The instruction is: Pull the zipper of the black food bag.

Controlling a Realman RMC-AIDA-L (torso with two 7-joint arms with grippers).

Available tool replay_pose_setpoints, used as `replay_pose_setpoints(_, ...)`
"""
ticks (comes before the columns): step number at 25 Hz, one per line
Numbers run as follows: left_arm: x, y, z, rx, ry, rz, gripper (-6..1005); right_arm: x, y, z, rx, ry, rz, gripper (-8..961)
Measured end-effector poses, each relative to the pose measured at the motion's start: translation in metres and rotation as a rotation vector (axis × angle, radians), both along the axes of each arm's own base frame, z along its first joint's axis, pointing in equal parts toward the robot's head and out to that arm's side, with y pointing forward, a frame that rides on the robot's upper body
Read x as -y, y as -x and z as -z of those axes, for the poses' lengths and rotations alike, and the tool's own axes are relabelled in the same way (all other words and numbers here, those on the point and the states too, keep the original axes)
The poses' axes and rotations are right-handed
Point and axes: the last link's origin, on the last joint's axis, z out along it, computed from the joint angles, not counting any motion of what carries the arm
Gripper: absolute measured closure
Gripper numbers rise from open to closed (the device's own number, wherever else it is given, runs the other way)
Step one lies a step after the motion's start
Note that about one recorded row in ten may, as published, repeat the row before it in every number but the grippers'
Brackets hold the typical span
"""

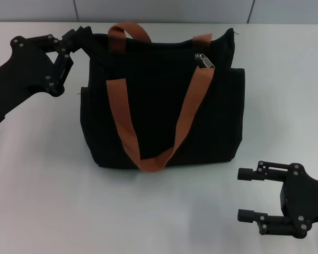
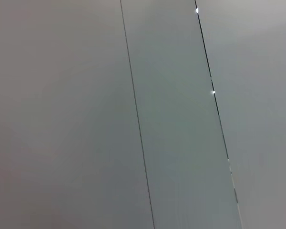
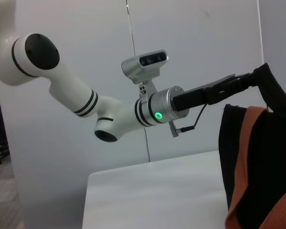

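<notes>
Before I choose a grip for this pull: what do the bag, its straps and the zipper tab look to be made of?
The black food bag looks like matte woven fabric: soft, slightly sagging walls, no sheen. Its straps look like flat rust-brown webbing, one hanging limp in a loop. The zipper pull looks like silver metal, since it glints. The left gripper grips the bag's top corner; the right gripper waits open on the table.

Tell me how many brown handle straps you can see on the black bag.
2. One brown strap arches above the black food bag's top edge at the back. The other hangs down the front face in a V. Any others behind the bag would be hidden.
</notes>
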Motion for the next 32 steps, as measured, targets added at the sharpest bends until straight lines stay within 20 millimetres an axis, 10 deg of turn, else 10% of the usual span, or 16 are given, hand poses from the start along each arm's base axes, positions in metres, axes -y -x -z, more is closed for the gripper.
replay_pose_setpoints(17, 0.008, 0.005, 0.002, 0.025, 0.001, -0.020, 786, -0.001, 0.002, 0.000, -0.005, 0.011, 0.000, 238)
replay_pose_setpoints(32, 0.018, 0.012, -0.065, 0.064, 0.383, -0.098, 212, -0.004, 0.004, 0.002, -0.003, 0.006, 0.000, 238)
